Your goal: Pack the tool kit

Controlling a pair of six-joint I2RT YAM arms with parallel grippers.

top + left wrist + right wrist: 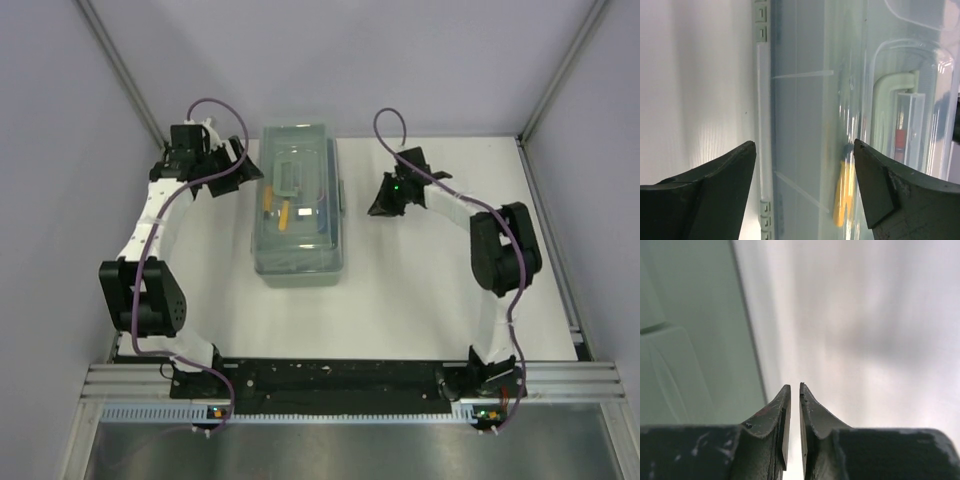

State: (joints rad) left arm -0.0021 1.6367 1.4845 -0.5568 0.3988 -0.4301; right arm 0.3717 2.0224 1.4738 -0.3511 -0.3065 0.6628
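The translucent grey-green tool box (297, 205) stands in the middle of the table with its lid down. A yellow-handled tool (283, 213) and other small tools show through the lid. My left gripper (240, 165) is open and empty beside the box's far left side. In the left wrist view the gripper (805, 150) frames the box's side wall (800, 100), with the yellow tool (842, 195) blurred behind it. My right gripper (378, 205) is just off the box's right side, shut with only a thin slit and holding nothing. In the right wrist view the gripper (795, 386) has the box wall (690, 330) to its left.
The white table (420, 290) runs out to an aluminium frame rail (560, 250) on the right and grey walls at the back. The box lid has a moulded carry handle (297, 170). Hinge clips (760, 20) line the box edge in the left wrist view.
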